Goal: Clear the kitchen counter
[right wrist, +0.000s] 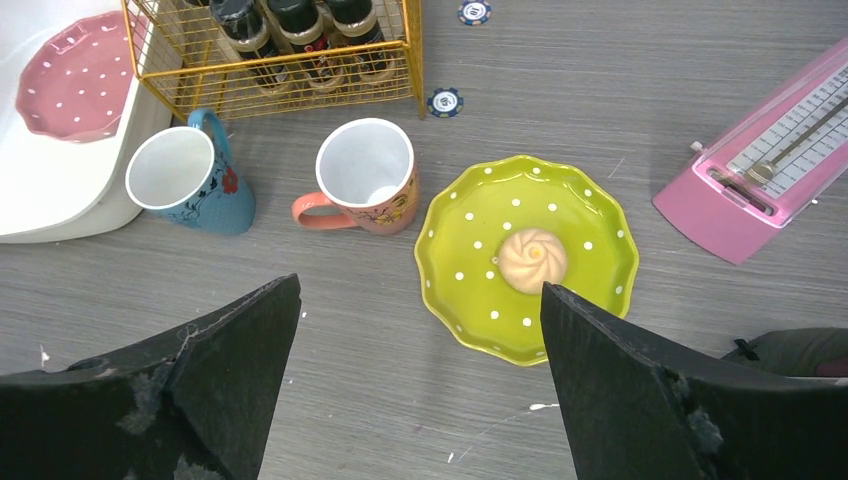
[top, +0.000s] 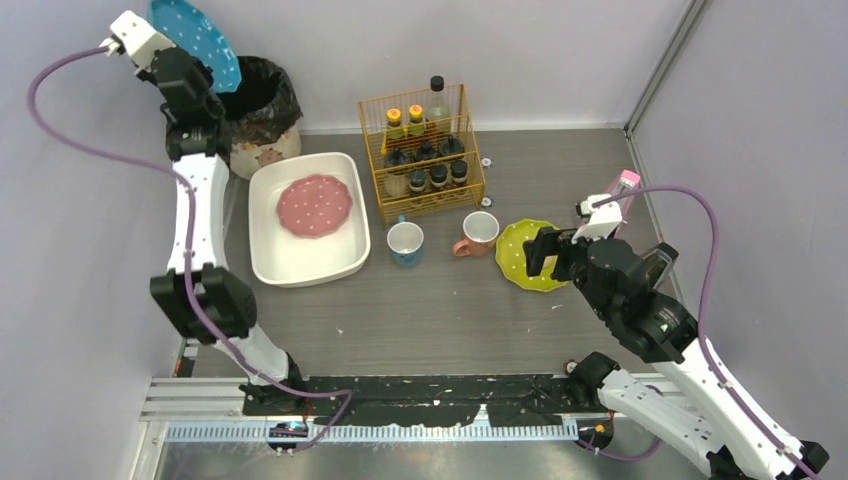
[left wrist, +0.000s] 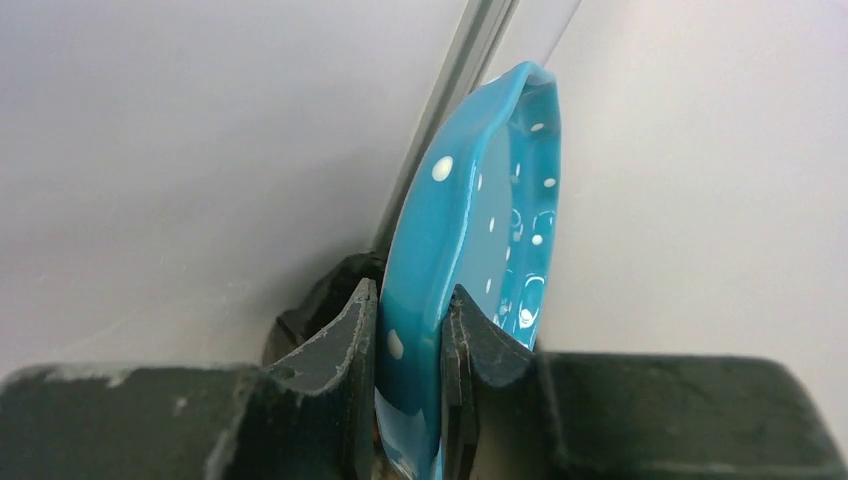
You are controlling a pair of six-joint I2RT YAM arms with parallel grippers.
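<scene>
L: left gripper (left wrist: 410,330) clamped on blue dotted plate (left wrist: 470,200), raised by lined bin (top: 262,100), far-left corner | done: pink plate (top: 314,204) in white tub (top: 262,255) | left on kitchen counter (top: 420,320): blue mug (right wrist: 190,180), pink mug (right wrist: 365,175), green plate (right wrist: 470,230) with probably a pastry (right wrist: 533,258) | R: right gripper (right wrist: 418,290) wide open, empty, above green plate

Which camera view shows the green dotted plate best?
The right wrist view: the green plate lies whole, with a pastry on it. In top external the right gripper covers its edge; left wrist misses it.
</scene>
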